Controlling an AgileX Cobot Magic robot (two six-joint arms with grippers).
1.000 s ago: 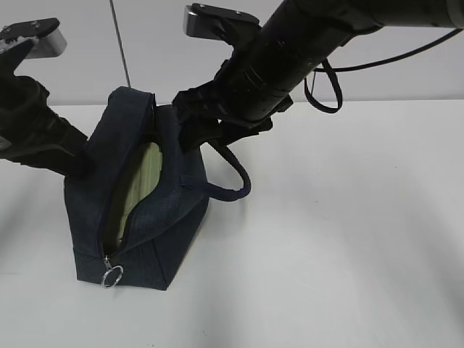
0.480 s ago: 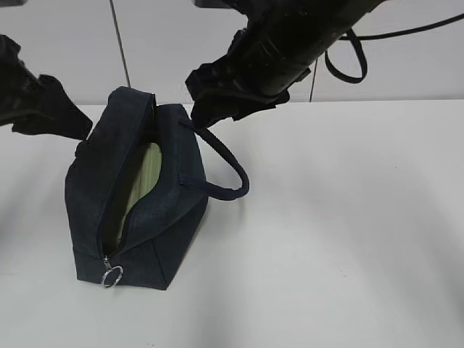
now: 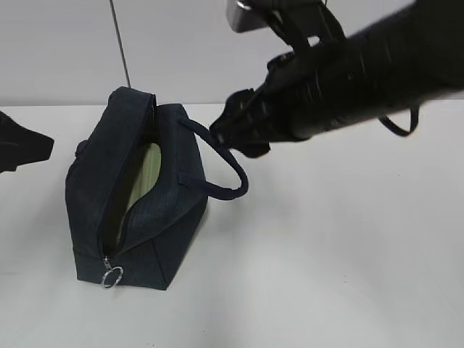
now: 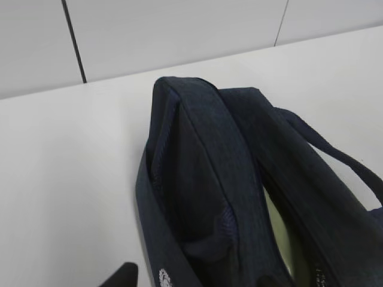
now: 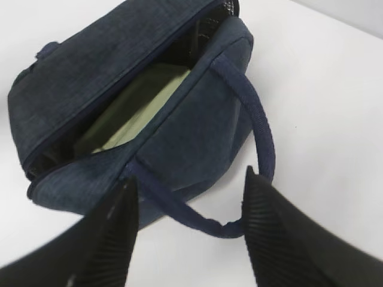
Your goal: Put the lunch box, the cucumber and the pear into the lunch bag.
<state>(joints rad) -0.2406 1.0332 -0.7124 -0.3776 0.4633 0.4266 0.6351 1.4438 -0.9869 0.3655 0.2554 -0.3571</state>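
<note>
On the white table (image 3: 326, 254), left of centre in my exterior view, the lunch bag (image 3: 138, 196) is sitting with its zipper standing open along the top. Through that opening I am seeing the pale green lunch box (image 5: 140, 104) lying inside the bag, its ridged lid facing up. I cannot tell whether the cucumber or the pear is in there; neither is showing in any of my views. The metal ring pull (image 3: 112, 276) is hanging at the near low end of the zipper, and the looped handle (image 3: 230, 170) is arching out from the bag's right side toward the open table.

Just above and to the right of that handle, my right gripper (image 5: 188, 200) is hovering with its two ribbed fingers (image 5: 278, 233) spread wide apart and nothing between them; in the right wrist view the handle is showing in the gap below, not touched. My left gripper (image 3: 25, 148) is sitting at the left edge of the exterior view, apart from the bag, and I cannot tell whether it is spread or pressed together; the left wrist view is showing only a dark tip at the bottom edge.
</note>
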